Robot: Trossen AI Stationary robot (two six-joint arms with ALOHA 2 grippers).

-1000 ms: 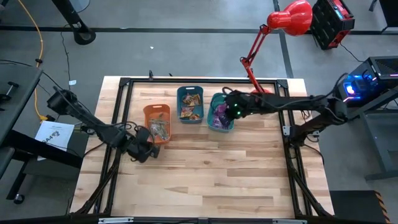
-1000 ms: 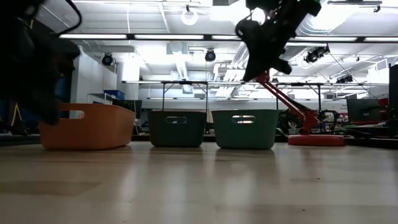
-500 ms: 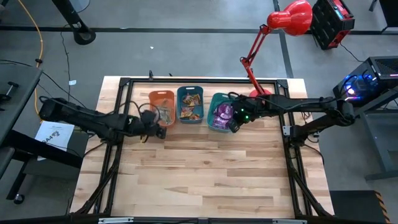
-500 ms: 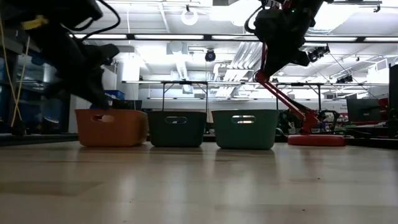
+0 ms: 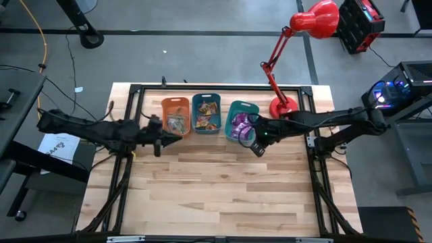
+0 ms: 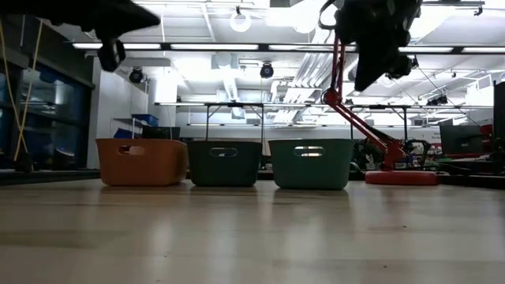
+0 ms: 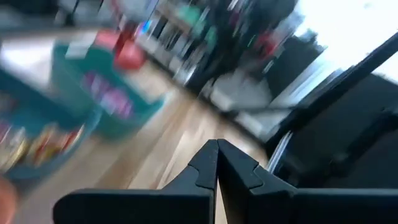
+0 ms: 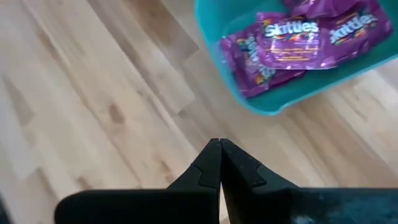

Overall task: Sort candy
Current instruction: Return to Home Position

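Right wrist view showed the right end effector clenched empty just beside the teal bin, whose light, slippery Skittles packets seemed best pinched edgewise; left end effector likewise clenched.

The right gripper occupies the foreground. Its two dark fingers are pressed together tip to tip with nothing between them. Beneath them lies a table of pale wooden planks. Beyond the fingertips, one rounded corner of a teal bin enters the frame, the rest being cut off by the edge. Inside it lie overlapping shiny purple packets with white "Skittles" lettering. The gripper and bin are apart.
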